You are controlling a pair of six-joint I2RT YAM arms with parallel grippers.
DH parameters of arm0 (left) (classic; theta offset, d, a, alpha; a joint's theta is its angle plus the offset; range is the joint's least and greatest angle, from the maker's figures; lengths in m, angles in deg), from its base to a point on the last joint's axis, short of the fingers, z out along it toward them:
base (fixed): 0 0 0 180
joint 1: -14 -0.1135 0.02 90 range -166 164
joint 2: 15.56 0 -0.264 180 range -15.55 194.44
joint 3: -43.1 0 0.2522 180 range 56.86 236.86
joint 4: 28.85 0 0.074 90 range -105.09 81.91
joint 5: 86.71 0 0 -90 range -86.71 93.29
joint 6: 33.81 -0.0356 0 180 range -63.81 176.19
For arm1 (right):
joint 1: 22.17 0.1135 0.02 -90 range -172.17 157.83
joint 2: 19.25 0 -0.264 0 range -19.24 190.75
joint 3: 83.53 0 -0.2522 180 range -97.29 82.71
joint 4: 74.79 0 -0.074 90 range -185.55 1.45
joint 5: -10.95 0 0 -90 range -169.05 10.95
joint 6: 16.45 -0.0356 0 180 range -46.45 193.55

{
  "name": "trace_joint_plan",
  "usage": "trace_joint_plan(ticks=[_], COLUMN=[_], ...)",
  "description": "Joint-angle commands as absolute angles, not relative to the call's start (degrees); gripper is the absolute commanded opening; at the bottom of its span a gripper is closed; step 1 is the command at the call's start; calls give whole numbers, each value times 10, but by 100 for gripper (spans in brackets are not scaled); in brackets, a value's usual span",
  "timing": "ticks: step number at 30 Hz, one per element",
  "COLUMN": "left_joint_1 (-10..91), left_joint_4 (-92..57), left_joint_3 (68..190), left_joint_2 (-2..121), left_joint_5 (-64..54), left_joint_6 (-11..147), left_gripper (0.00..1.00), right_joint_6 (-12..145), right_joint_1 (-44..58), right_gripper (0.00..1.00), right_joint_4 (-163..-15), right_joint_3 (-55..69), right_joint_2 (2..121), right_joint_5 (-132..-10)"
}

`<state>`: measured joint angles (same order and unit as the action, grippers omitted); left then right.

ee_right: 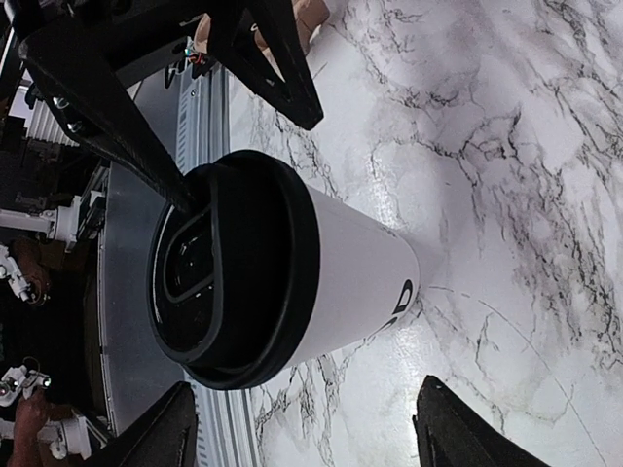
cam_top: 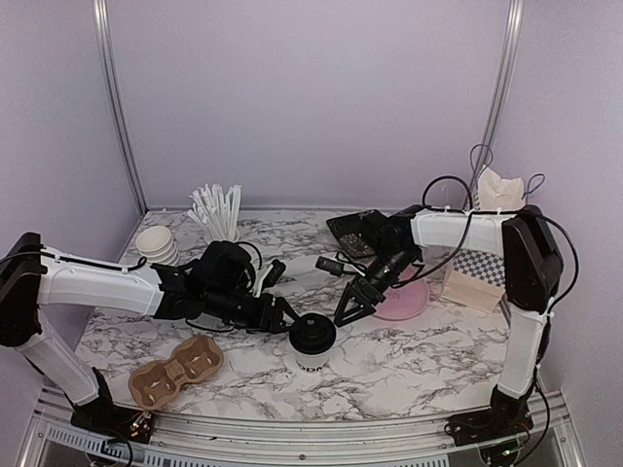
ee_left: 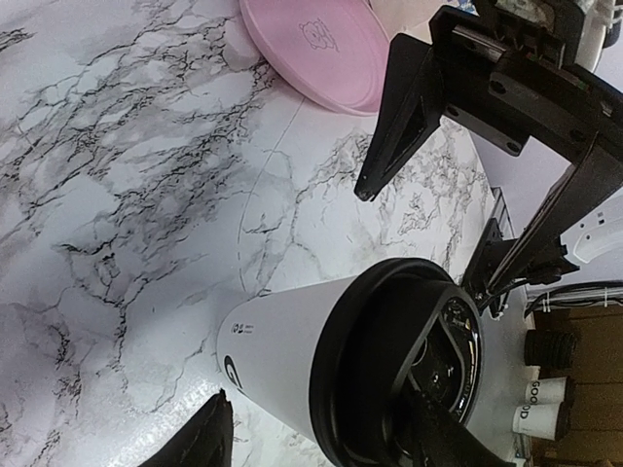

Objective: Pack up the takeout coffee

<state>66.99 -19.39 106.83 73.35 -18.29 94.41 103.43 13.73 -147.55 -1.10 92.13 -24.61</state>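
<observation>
One takeout coffee cup, white with a black lid and black lettering, stands upright on the marble table near the front middle. It also shows in the left wrist view and the right wrist view. Other lettered cups are in the background of the left wrist view. My left gripper is open at the cup's upper left; one finger is clear of the wall and the other overlaps the lid. My right gripper is open and empty just right of the cup, its fingers short of it.
A brown cardboard cup carrier lies at the front left. A stack of plain white cups and a cup of white straws stand at the back left. A pink plate and a paper bag are on the right.
</observation>
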Motion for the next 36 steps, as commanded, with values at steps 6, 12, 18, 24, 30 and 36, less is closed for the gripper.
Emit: trace_joint_plan(ticks=[6,12,18,24,30,36], left_joint_1=[673,673,673,675,678,678], left_joint_4=[-178,-173,-165,-157,-162,-162], left_joint_3=[1070,1066,1055,1063,1111,1166], left_joint_2=[760,781,805,796,750,721], left_joint_5=[-179,-179,-164,-154,-122,-87], left_joint_6=[924,918,908,896,865,854], left_gripper=[60,54,49,51,67,74], right_joint_6=[1007,996,958,972,1022,1040], right_joint_1=[145,145,147,145,130,130], right_gripper=[68,63,54,53,62,70], right_joint_4=[-1466,-1461,-1433,-1438,-1481,-1497], right_joint_3=[-20,-23,0,-7,-56,-51], right_joint_2=[953,979,1005,985,939,908], right_joint_5=[-259,-264,-328,-320,-253,-240])
